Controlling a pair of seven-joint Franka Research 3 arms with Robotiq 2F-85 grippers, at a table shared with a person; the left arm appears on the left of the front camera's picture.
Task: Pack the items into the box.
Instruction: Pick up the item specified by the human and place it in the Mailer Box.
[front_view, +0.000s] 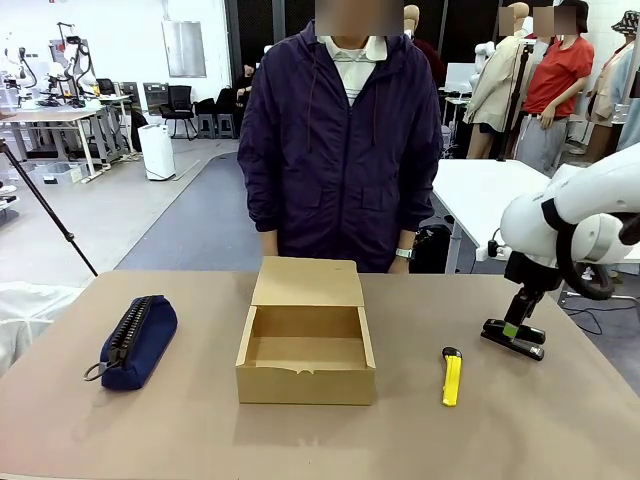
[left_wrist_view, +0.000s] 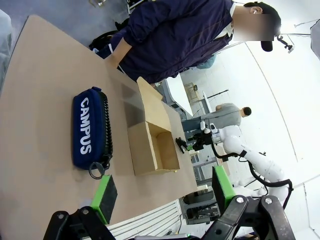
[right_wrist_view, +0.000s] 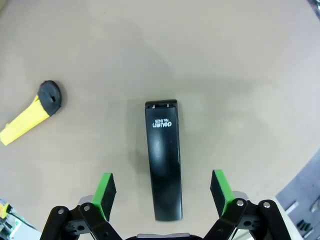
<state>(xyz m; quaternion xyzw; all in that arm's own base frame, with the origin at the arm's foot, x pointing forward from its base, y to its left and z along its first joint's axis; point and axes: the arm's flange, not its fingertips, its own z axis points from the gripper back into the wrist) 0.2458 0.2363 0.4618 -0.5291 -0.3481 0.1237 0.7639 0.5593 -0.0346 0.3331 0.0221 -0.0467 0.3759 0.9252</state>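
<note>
The tan cardboard box (front_view: 305, 345) stands open mid-table, its flap lid (front_view: 307, 281) tipped back toward the person; it looks empty. A black stapler (front_view: 513, 338) lies at the right, and a yellow utility knife (front_view: 452, 377) with a black tip lies between it and the box. My right gripper (front_view: 515, 325) hangs open just over the stapler. In the right wrist view its green pads (right_wrist_view: 105, 192) straddle the stapler (right_wrist_view: 164, 160), apart from its sides, with the knife (right_wrist_view: 30, 112) off to one side. My left gripper (left_wrist_view: 162, 192) is open and empty, high above the table, looking across the table.
A navy zipped pencil case (front_view: 135, 340) lies left of the box; in the left wrist view it (left_wrist_view: 90, 132) reads CAMPUS. The person (front_view: 340, 140) stands at the far edge behind the box, arms down. Bare tabletop (front_view: 560, 420) surrounds the knife and stapler.
</note>
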